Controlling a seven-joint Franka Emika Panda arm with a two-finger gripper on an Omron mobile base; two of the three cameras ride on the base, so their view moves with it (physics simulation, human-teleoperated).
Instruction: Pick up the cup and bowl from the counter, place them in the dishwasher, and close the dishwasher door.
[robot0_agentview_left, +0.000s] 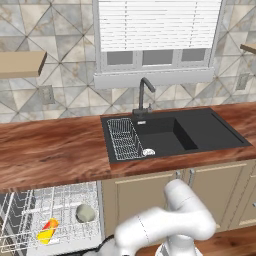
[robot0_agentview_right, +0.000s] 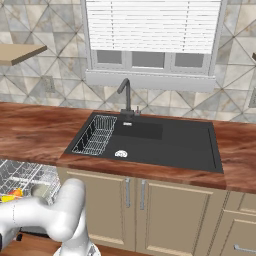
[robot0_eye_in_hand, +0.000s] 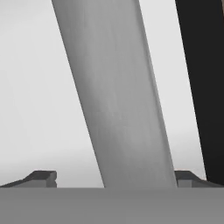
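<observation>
A white robot arm with dark joints (robot0_agentview_left: 165, 222) bends low toward the open under-counter dishwasher with white wire racks (robot0_agentview_left: 50, 220) at the left end of a simulated kitchen. In the left base view, the small yellow tapered cup with a red-orange patch (robot0_agentview_left: 48, 231) lies tilted in the pulled-out rack, with the small round pale grey-green bowl (robot0_agentview_left: 85, 213) just beside it to the right, also in the rack. In the right base view, the cup (robot0_agentview_right: 11, 194) and bowl (robot0_agentview_right: 38, 190) show behind the arm's elbow (robot0_agentview_right: 60, 210).

The long reddish-brown wood-grain counter (robot0_agentview_left: 50, 150) runs above the racks and holds a black sink (robot0_agentview_left: 170, 132) with a small wire basket (robot0_agentview_left: 125, 138) in its left side and a dark tap (robot0_agentview_left: 144, 97) behind it. Beige cabinet doors with metal handles (robot0_agentview_left: 220, 192) stand beneath the sink, and a blind-covered window (robot0_agentview_left: 157, 32) sits above it.

In the hand view, the gripper (robot0_eye_in_hand: 116, 178) stands wide, its 2 dark fingertips (robot0_eye_in_hand: 41, 177) far apart with nothing clamped between them. A broad flat grey slanted band (robot0_eye_in_hand: 118, 96), possibly the edge of the dishwasher door, fills the space ahead of the tips; too close to say whether it touches them.
</observation>
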